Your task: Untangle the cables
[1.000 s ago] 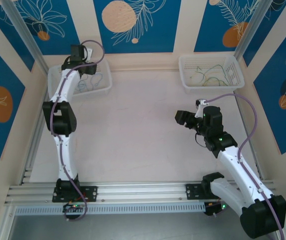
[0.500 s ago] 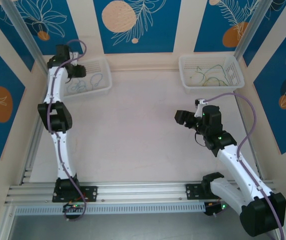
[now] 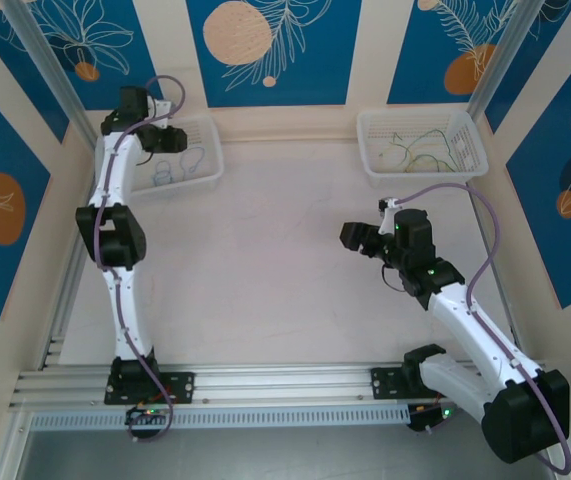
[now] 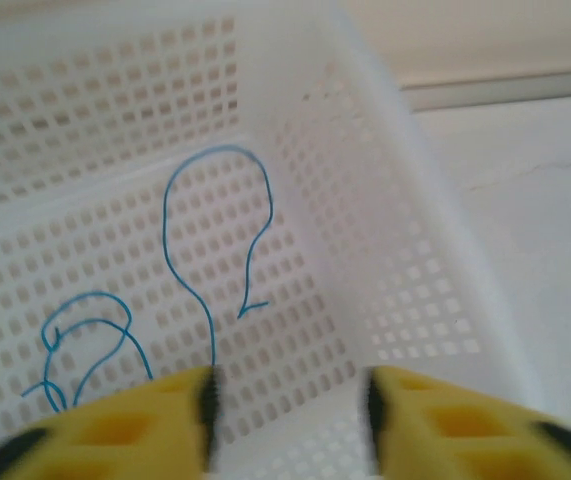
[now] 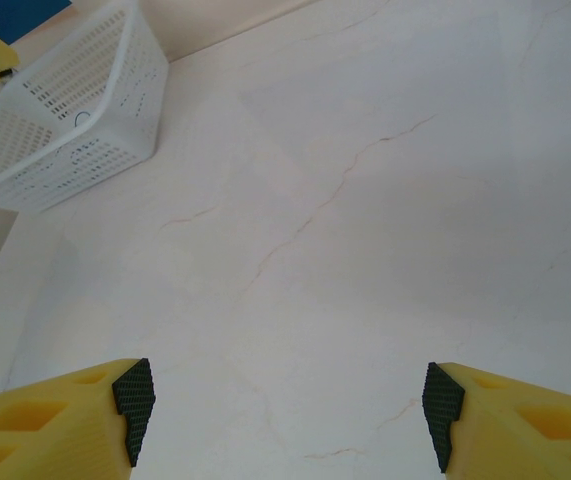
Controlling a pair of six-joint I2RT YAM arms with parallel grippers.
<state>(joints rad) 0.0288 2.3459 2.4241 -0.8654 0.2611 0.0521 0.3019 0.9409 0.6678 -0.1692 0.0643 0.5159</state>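
Thin blue cables [image 3: 170, 168] lie loose in the white basket [image 3: 211, 166] at the back left. In the left wrist view the blue cables [image 4: 215, 230] curl over the basket's perforated floor, and one strand runs down behind the left fingertip [image 4: 180, 400]. My left gripper [image 3: 165, 140] [image 4: 290, 400] hangs above that basket, its jaws partly apart with nothing between them. Green and pale yellow cables [image 3: 420, 150] sit in the back right basket [image 3: 370, 165]. My right gripper [image 3: 357, 238] [image 5: 285, 410] stands wide open above bare table.
Both baskets stand against the back wall. The right wrist view has the left basket [image 5: 65, 120] far off at upper left, beyond pale tabletop [image 5: 345, 220]. Side walls and metal rails [image 3: 265, 385] frame the table.
The left gripper's jaws have narrowed, and its wrist turned above the basket. The right arm has shifted slightly left, gripper still open.
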